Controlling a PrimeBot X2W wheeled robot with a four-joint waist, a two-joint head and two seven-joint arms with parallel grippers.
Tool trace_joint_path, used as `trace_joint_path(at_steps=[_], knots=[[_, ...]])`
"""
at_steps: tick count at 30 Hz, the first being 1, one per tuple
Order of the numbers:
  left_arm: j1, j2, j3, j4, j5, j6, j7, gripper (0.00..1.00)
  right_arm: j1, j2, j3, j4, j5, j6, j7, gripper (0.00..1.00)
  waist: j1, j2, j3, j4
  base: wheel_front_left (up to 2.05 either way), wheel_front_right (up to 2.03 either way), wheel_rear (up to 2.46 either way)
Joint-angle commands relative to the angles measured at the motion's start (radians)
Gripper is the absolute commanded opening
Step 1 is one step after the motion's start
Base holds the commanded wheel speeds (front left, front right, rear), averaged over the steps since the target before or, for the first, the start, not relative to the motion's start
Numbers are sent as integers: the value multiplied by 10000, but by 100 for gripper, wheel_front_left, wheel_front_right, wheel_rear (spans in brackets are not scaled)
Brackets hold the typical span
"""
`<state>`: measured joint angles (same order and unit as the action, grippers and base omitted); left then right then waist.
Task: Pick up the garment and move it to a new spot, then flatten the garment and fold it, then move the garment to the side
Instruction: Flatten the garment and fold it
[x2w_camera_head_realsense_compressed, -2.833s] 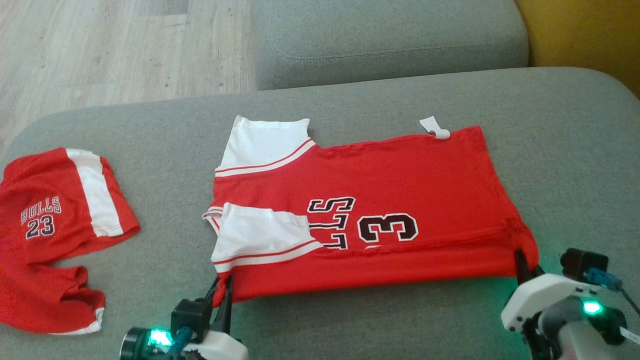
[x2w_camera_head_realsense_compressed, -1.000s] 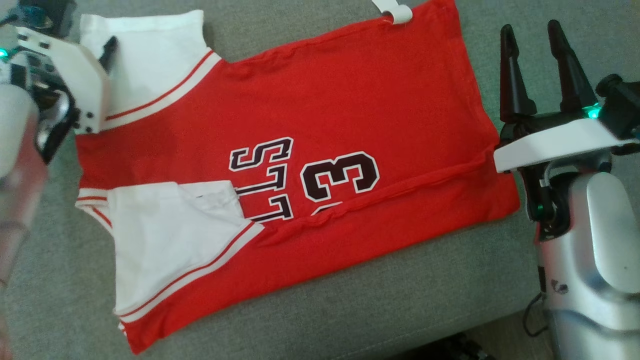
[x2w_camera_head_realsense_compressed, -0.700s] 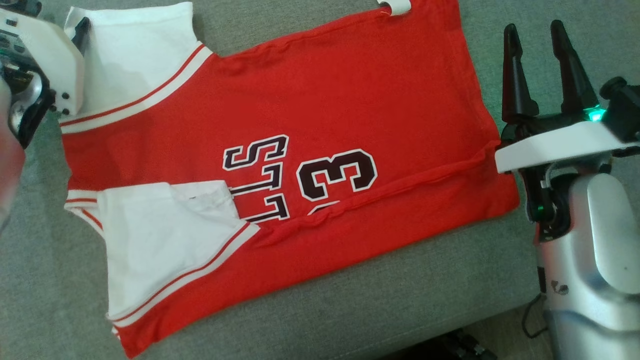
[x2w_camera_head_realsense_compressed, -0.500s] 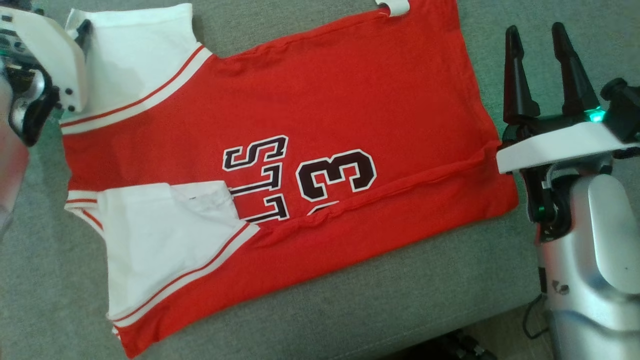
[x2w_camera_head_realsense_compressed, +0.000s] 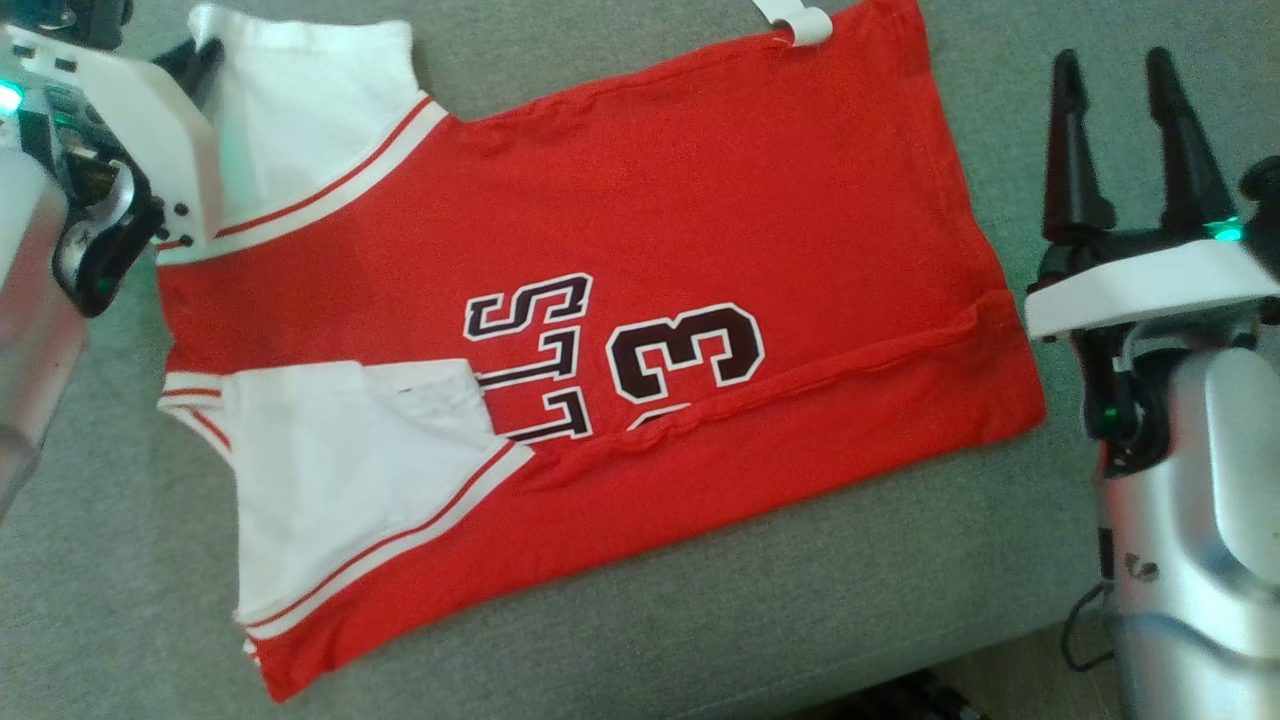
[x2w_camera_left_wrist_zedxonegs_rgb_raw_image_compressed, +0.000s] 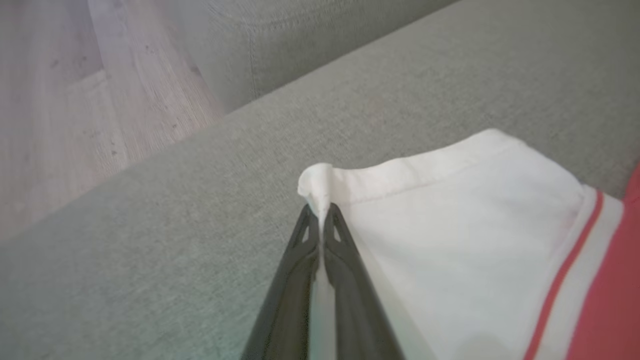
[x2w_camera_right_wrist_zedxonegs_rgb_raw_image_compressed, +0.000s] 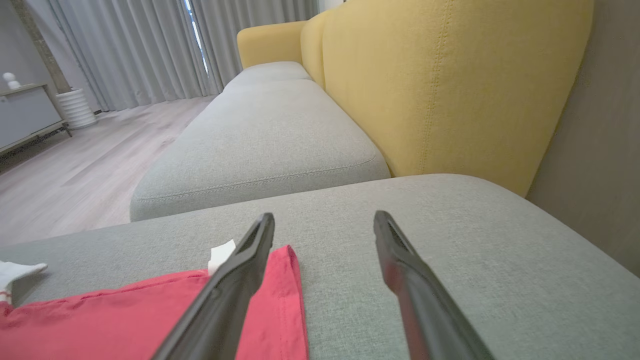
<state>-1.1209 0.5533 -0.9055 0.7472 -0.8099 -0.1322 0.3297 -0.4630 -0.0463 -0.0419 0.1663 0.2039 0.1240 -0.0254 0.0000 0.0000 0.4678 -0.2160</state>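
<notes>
The red garment (x2w_camera_head_realsense_compressed: 700, 240) lies spread on the grey sofa cushion (x2w_camera_head_realsense_compressed: 800, 620), its near long edge folded over. The left jaws are pinched shut on the corner of the garment's far white sleeve (x2w_camera_left_wrist_zedxonegs_rgb_raw_image_compressed: 450, 225), probably to draw it inward. The right jaws stand wide open and empty just beside the garment's hem. The left wrist view shows the pinch itself; the head view gives the whole layout.

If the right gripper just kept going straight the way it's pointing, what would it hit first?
Probably the grey cushion itself: the open right gripper points low across bare fabric, just beside the edge of the red jersey. Depth is hard to judge.
</notes>
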Motion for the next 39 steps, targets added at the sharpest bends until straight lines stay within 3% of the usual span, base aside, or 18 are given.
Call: trace_joint_path(at_steps=[1,7,15,26,39], knots=[[-433,369,382,-108,103,52,-281,0,-239,-39,85,-345,-58,67,37,100,0,0,-114,109,0,0,0],[-544,-220,409,-2,543,294,-2059,0,-579,-91,-443,-324,-401,67,543,100,0,0,-562,772,0,0,0],[-116,-708,97,-1041,918,438,-3162,0,-1313,-1071,-478,844,-651,67,1767,100,0,0,-986,1880,0,0,0],[525,-658,-364,-3273,1176,865,-3005,0,-2696,-1991,-317,4086,-472,67,3145,100,0,0,-839,2684,0,0,0],[500,-442,-546,-4206,1245,1070,-2563,0,-4062,-2095,-2,6762,-198,67,2547,100,0,0,-413,2841,0,0,0]])
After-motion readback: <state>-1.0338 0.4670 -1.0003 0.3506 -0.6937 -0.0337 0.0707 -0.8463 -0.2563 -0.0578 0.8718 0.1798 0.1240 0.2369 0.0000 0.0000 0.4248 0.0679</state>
